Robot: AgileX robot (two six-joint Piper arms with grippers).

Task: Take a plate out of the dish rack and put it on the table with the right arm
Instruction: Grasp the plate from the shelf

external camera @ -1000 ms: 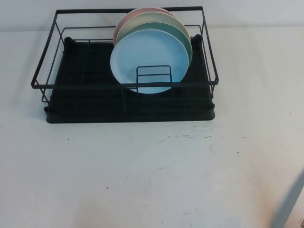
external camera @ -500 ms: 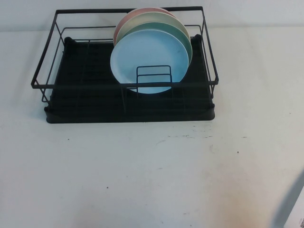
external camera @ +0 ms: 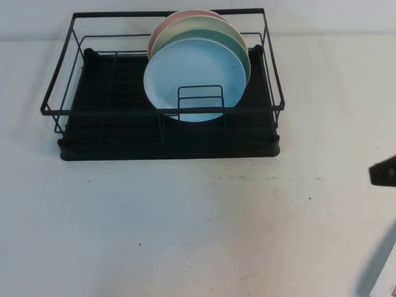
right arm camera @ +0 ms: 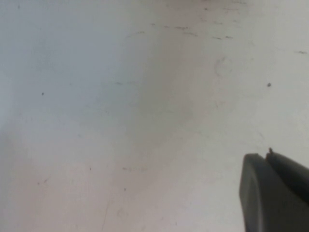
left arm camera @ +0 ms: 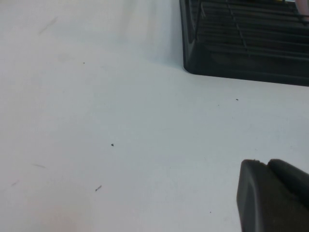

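The light sky-blue plate stands on edge at the front of a stack in the black wire dish rack, leaning behind the small wire divider. My right gripper shows only as a black tip at the right edge of the high view, over the white table, well right of the rack. In the right wrist view its fingers are together above bare tabletop and hold nothing. My left gripper is shut and empty, low over the table near a corner of the rack.
Behind the blue plate stand a green plate, a pale mint plate and a pink plate. The rack's left half holds no dishes. A white object with a printed code and its grey shadow are at the bottom right.
The black tip of my right gripper has come into the high view at the right edge. The plates and rack have not moved.
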